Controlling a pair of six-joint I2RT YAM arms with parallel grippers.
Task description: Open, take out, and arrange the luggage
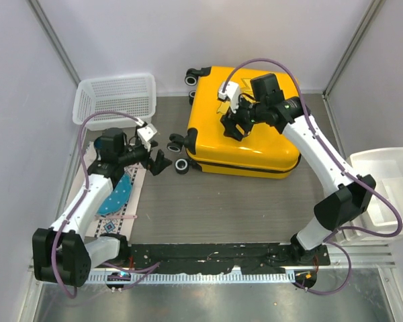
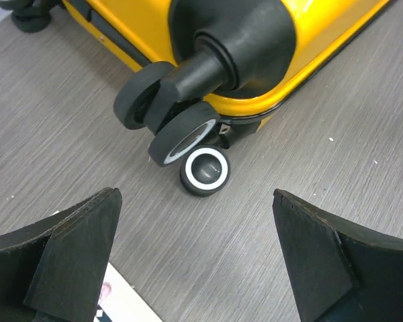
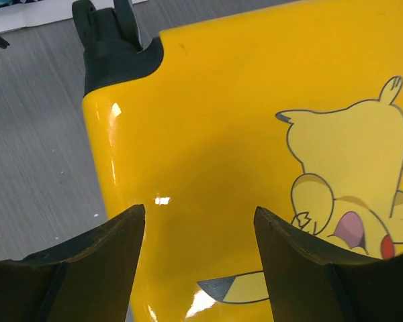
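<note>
First, at the far left of the table (image 1: 242, 208), a white mesh basket (image 1: 114, 97) is being shown. Nearer than it, a patterned mat (image 1: 136, 194) is being partly covered by the left arm. The left gripper (image 1: 160, 163) is being held well above the table and released, its jaws spread wide with nothing between them. In the left wrist view it is being aimed at the black wheels (image 2: 188, 144) just ahead, apart from them. The luggage (image 1: 269, 144) is being seen right of centre, toward the far side, lying flat on a broad side with the cartoon print (image 3: 349, 181) facing up. Its wheeled end is being pointed left, toward the left gripper, so its long axis is being laid left to right across the table, slightly skewed. The black zip band (image 1: 248, 166) is being shown along its near edge. Above the left part of the shell the right gripper (image 1: 232, 124) is being held released and empty; contact with the shell cannot be told. At the far right, white bins (image 1: 389, 178) are being shown.
</note>
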